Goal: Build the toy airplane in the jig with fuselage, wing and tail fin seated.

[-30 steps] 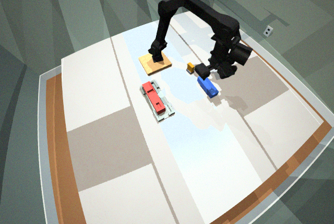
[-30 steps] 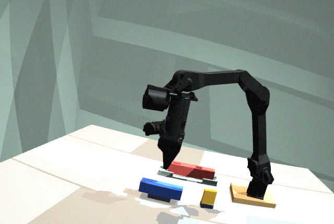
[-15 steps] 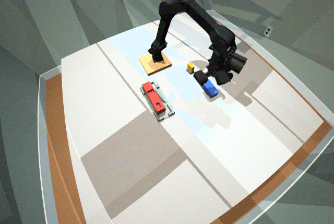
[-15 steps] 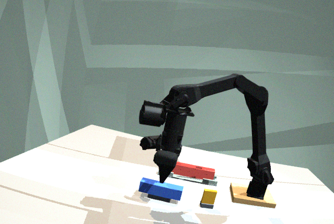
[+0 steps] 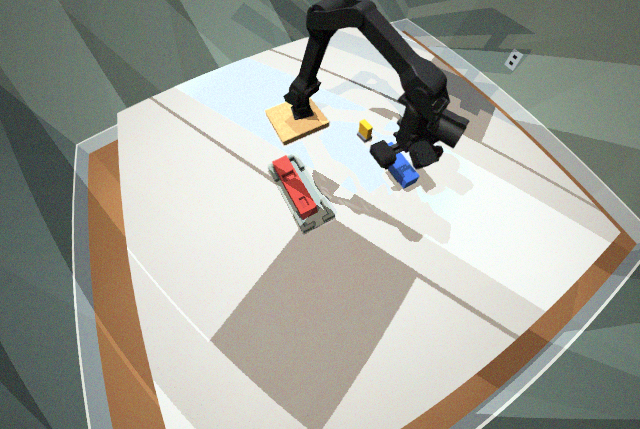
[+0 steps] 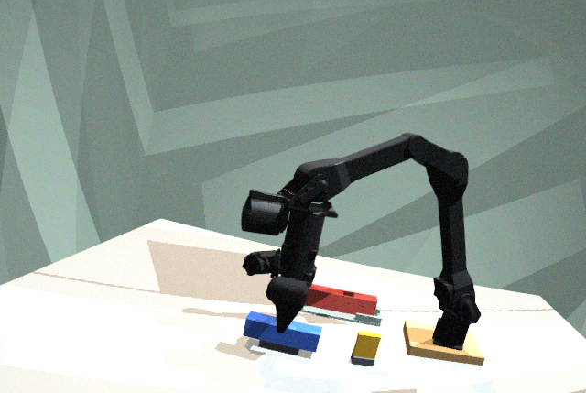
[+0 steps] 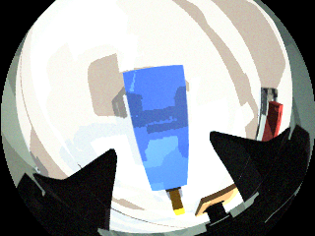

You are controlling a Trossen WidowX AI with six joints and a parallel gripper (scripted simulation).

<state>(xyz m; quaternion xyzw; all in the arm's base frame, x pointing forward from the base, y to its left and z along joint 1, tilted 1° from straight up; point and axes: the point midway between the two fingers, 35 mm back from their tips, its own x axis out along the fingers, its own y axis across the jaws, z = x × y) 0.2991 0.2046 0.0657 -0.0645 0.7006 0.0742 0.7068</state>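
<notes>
The red fuselage (image 5: 294, 186) (image 6: 341, 301) (image 7: 272, 124) lies lengthwise in the pale grey cradle (image 5: 316, 221) (image 6: 371, 319) (image 7: 268, 92) and looks level, with two recesses showing on top. The blue wing (image 5: 403, 172) (image 6: 257, 326) (image 7: 159, 125) rests on a low dark stand (image 6: 279, 347), apart from the fuselage. The yellow tail fin (image 5: 365, 128) (image 6: 366, 344) (image 7: 179, 211) stands upright on a small dark holder, between wing and arm base. My gripper (image 5: 404, 154) (image 7: 164, 146) is open and empty over the wing, a finger toward each long side. The wing's tab is hidden.
The arm's base stands on a wooden board (image 5: 285, 135) (image 6: 426, 352) (image 7: 209, 201) beyond the cradle and fin in the top view. The cradle is off to the right in the wrist view. Arm shadows fall across the white table (image 5: 206, 233).
</notes>
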